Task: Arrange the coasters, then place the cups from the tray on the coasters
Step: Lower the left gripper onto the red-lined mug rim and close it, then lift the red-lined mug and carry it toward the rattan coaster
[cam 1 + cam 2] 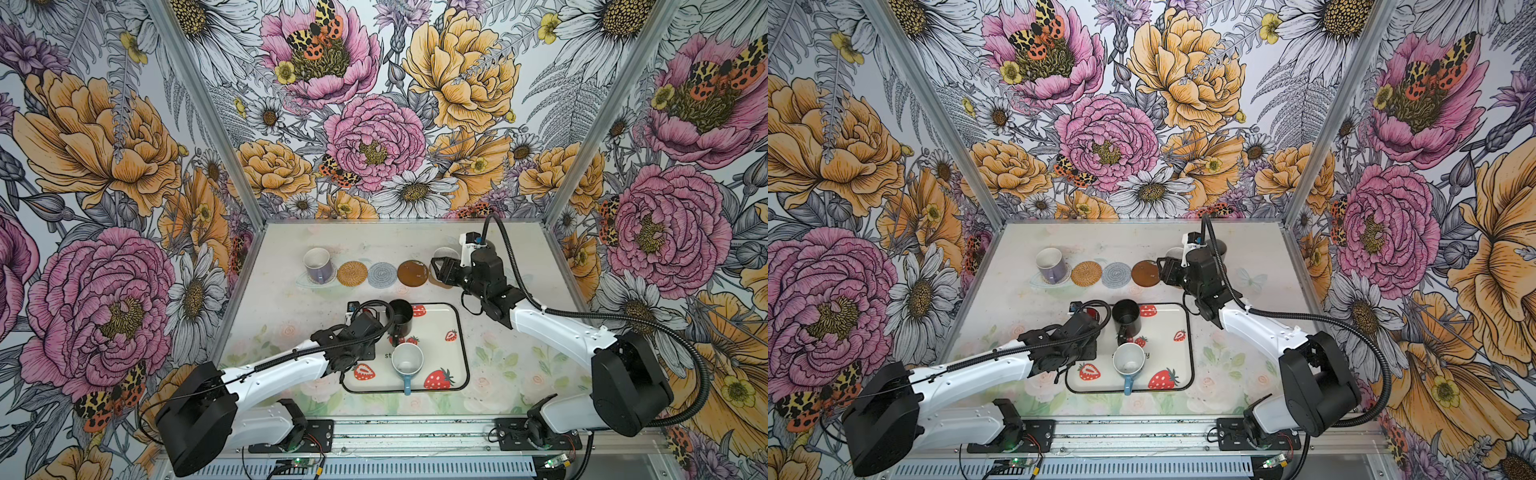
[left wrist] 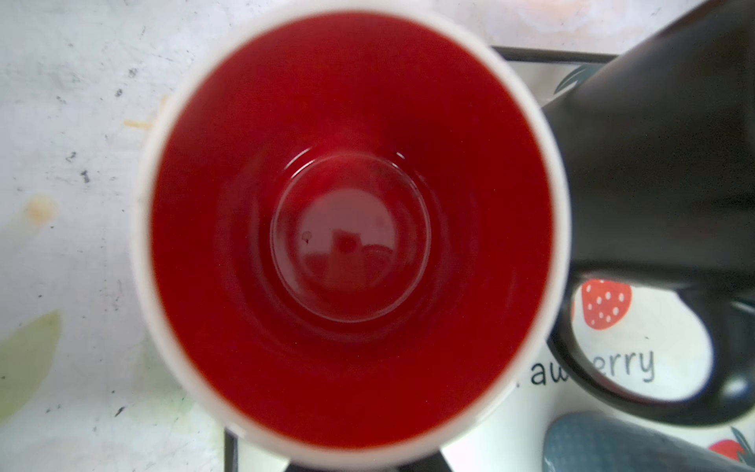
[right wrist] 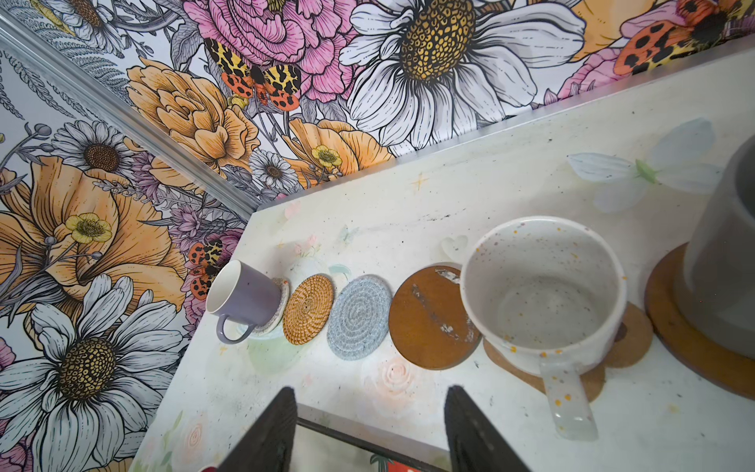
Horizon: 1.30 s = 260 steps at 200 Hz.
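Note:
The red-inside white cup point(image 2: 351, 229) fills the left wrist view at the tray's point(image 1: 459, 332) back left corner. My left gripper point(image 1: 368, 320) hides it from above and is shut at its near rim. Still on the tray are the black cup point(image 1: 401, 316) and the light blue cup point(image 1: 407, 361). Along the back, the lilac cup point(image 3: 245, 298) stands on the beaded coaster point(image 3: 282, 302). The rattan point(image 3: 308, 308), grey spiral point(image 3: 359, 316) and brown point(image 3: 429, 318) coasters are bare. The speckled cup point(image 3: 543, 294) stands on the paw coaster point(image 3: 629, 339), the grey cup point(image 3: 727, 245) on a brown disc point(image 3: 686, 347). My right gripper point(image 3: 369, 408) hovers open and empty before the row.
Floral walls with metal corner posts point(image 1: 249, 199) close in the table point(image 1: 519, 365) at the back and both sides. Both arm bases point(image 1: 291, 428) sit on a rail along the front edge. A black cable point(image 1: 511, 257) loops above the right arm.

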{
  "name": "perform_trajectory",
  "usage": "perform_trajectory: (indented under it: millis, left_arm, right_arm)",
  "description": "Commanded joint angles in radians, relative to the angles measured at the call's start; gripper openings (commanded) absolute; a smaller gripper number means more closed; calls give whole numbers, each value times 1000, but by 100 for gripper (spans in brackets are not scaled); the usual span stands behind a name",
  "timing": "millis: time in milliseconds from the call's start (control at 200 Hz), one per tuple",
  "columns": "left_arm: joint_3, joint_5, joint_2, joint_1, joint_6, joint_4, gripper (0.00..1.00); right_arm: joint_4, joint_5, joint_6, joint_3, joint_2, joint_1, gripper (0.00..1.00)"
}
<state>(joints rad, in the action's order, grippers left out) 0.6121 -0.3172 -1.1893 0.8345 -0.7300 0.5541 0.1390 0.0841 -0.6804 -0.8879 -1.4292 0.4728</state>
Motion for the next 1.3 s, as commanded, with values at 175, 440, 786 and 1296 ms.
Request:
perform_trajectory:
  millis: [175, 440, 786, 1296]
  left_arm:
    - [21, -36, 93, 3, 15, 19, 0]
    - [76, -63, 116, -15, 60, 60, 0]
    - [166, -50, 60, -122, 151, 69, 0]
    - [286, 3, -84, -281, 267, -26, 0]
  right_arm:
    - [4, 10, 18, -39, -7, -2, 60]
    - [3, 22, 19, -41, -5, -5, 60]
    - [4, 42, 21, -36, -1, -16, 60]
    - [10, 50, 24, -20, 16, -21, 60]
